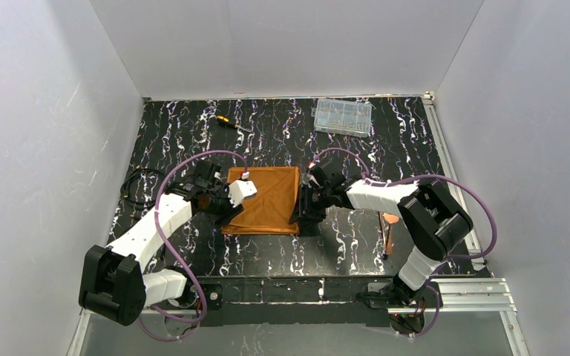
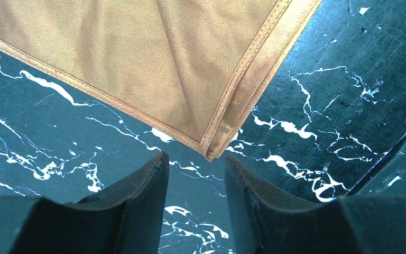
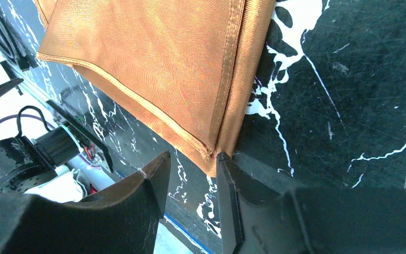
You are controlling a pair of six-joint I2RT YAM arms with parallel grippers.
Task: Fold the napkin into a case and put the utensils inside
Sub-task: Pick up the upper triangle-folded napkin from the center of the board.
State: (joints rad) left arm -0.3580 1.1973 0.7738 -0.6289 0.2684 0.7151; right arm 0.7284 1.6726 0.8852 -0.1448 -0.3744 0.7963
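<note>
Flat napkin just ahead of left gripper, corner short of its parted, empty jaws. Same at right gripper: jaws spread, gripping nothing, another napkin corner right at one finger's tip.

From my overhead view, a yellow-and-black screwdriver lies at the upper left of the black, white-veined table. A clear plastic compartment box sits right of top centre, well apart from it. A black cable coils at the table's left edge.
</note>
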